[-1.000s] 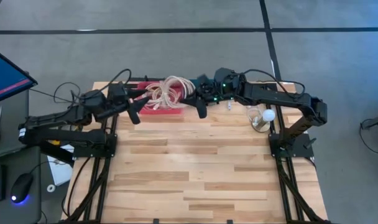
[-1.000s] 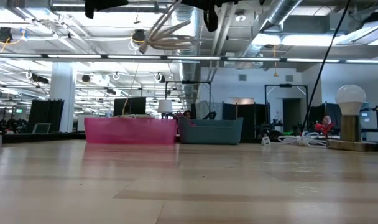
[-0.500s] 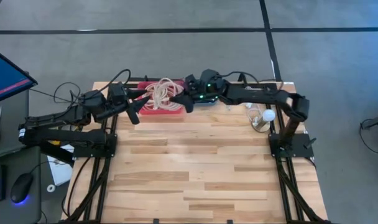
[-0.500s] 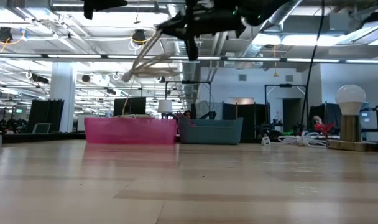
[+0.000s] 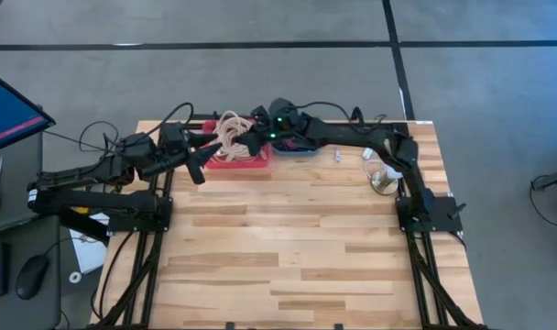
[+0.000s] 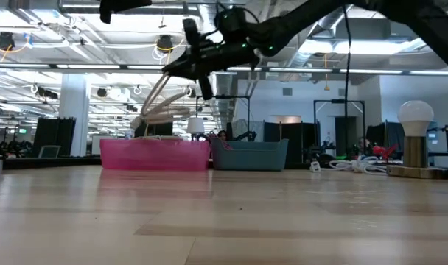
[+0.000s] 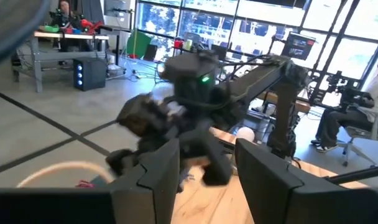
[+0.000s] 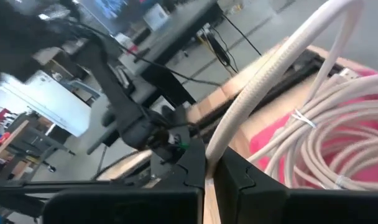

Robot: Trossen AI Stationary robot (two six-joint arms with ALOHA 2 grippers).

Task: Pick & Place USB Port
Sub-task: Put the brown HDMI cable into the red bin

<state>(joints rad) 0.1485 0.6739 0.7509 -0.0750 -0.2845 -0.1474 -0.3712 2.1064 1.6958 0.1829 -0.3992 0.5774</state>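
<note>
A coil of whitish braided cable [image 5: 231, 135] hangs from my right gripper [image 5: 248, 139] over the pink bin [image 5: 251, 164] at the table's far edge. The low view shows the right gripper [image 6: 200, 68] high up, with the cable loops [image 6: 163, 112] just above the pink bin's rim [image 6: 154, 153]. My right gripper [image 8: 208, 177] is shut on one strand. My left gripper [image 5: 195, 156] hovers open, left of the pink bin, its fingers [image 7: 153, 177] spread and touching nothing. A whitish plug end shows at the coil's edge. My right gripper pinches one strand of the cable [image 8: 221, 140] between its two fingers, which lie across the strand. It reaches in from the table's right, slanting down. The coil [image 8: 338, 140] hangs slack below and beyond the fingers, over the pink bin; whether its lowest loops touch the bin I cannot tell.
A teal bin [image 5: 301, 145] stands right of the pink one, under the right arm. Toward the far right corner stand a bulb lamp on a wooden base [image 5: 385, 176] and small white parts [image 5: 336, 156]. The wooden tabletop [image 5: 288, 247] spreads out in front.
My right gripper has travelled toward the table's left, from above the teal bin to above the pink bin, and has come lower. The cable coil has moved with it and has dropped close to the pink bin's rim.
</note>
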